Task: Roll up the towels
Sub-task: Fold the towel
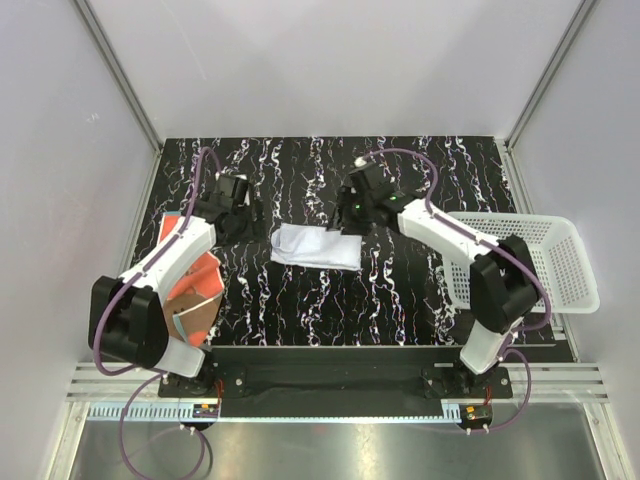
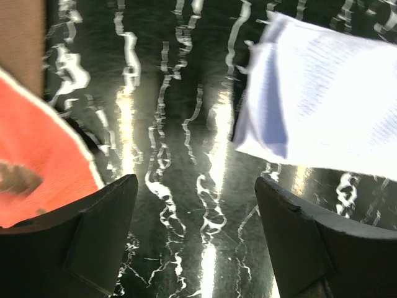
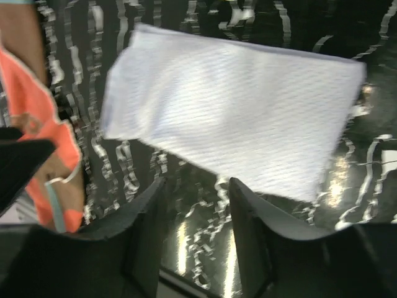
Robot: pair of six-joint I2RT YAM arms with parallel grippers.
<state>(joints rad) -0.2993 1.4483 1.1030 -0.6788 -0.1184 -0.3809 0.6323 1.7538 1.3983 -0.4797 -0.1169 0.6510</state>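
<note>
The white towel (image 1: 315, 247) lies flat and folded on the black marbled table, mid-way between the arms. It also fills the upper right of the left wrist view as the white towel (image 2: 329, 105) and the centre of the right wrist view as the white towel (image 3: 229, 118). The orange towel (image 1: 205, 280) lies crumpled at the left with its brownish reverse showing, partly hidden under my left arm. My left gripper (image 1: 240, 215) (image 2: 195, 182) hovers open over bare table between the two towels. My right gripper (image 1: 348, 222) (image 3: 196, 181) stands open above the white towel's back edge, holding nothing.
A white perforated basket (image 1: 560, 262) stands at the table's right edge, behind my right arm. The orange towel (image 3: 53, 155) shows at the left of the right wrist view, and the orange towel (image 2: 43, 167) at the left of the left wrist view. White walls close in the table.
</note>
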